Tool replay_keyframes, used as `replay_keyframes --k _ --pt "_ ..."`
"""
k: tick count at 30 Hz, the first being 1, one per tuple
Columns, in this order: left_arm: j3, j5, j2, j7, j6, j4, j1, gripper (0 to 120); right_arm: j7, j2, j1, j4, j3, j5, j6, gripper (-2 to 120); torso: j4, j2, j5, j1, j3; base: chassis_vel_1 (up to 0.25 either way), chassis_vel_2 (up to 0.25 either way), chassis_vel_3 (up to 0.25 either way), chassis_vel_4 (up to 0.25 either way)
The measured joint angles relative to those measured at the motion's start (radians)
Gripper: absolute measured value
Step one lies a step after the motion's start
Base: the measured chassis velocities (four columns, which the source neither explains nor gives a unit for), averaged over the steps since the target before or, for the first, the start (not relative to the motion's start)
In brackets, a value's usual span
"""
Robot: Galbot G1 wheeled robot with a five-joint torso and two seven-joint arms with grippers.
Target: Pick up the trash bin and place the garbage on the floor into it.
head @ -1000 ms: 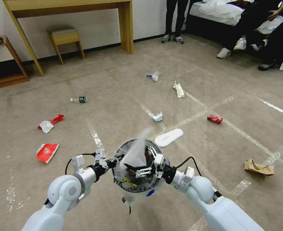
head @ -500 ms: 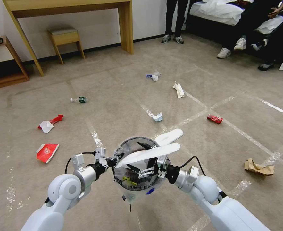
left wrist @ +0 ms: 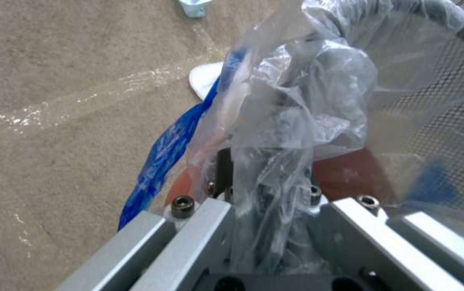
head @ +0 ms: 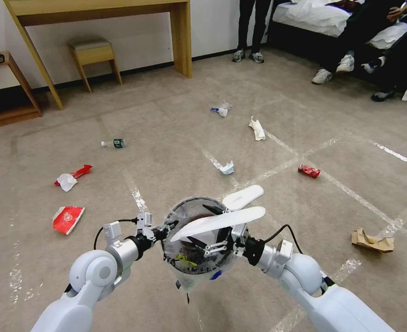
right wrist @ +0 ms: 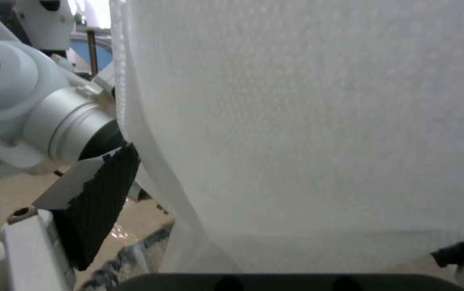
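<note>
The trash bin (head: 198, 258), lined with a clear bag, hangs over the floor (head: 175, 138) with my left gripper (head: 166, 228) shut on its rim; the bag (left wrist: 296, 121) bunches between that gripper's fingers. A flat white slipper (head: 219, 220) rests on my right gripper above the bin's mouth. My right gripper (head: 202, 226) is open at the bin, its black pads (right wrist: 102, 194) on either side of the slipper (right wrist: 307, 121). More garbage lies about: a second slipper (head: 243, 197), a red can (head: 309, 171), a brown paper bag (head: 371, 240), a red packet (head: 67, 218), a small bottle (head: 114, 143).
A tissue with a red wrapper (head: 69, 180), a white wrapper (head: 257, 128) and two small scraps (head: 227, 168) (head: 221, 109) dot the carpet ahead. A wooden desk (head: 181, 37) and stool (head: 92, 53) stand at the back wall. People's legs and a bed (head: 314, 18) are at the back right.
The slipper swung from upright over the bin to flat above its mouth. My right arm has since drawn back slightly to the right. The left arm and bin have stayed still.
</note>
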Motion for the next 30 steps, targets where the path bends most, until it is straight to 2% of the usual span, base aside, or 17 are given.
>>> replay_keyframes --k 5,9,15,23,30 --pt "0.001 0.007 -0.006 0.0 -0.001 0.003 -0.002 1 -0.001 -0.012 -0.002 0.005 0.013 -0.022 -0.002 100 0.0 0.0 0.0001 0.0 0.0 0.0 0.0 0.0 0.0" --pt "0.003 0.009 -0.01 0.0 -0.001 0.003 -0.004 1 -0.024 -0.026 0.01 0.009 0.039 -0.111 -0.002 100 0.0 0.0 0.0001 0.0 0.0 0.0 0.0 0.0 0.0" --pt "-0.003 0.007 -0.01 -0.011 -0.001 -0.003 0.003 1 -0.035 -0.06 0.011 0.032 0.08 -0.171 -0.014 100 0.0 0.0 0.0002 0.0 0.0 0.0 0.0 0.0 0.0" --pt "0.013 -0.07 -0.017 -0.083 0.019 -0.05 0.017 1 -0.045 -0.093 0.028 0.063 0.126 -0.277 -0.026 100 -0.0001 0.0 0.0002 0.0 0.0 0.0 0.0 0.0 0.0" --pt "0.026 -0.094 -0.017 -0.134 0.028 -0.066 0.01 1 -0.047 -0.095 0.057 0.083 0.121 -0.327 -0.044 100 0.0 0.0 0.0002 0.0 0.0 0.0 0.0 0.0 0.0"
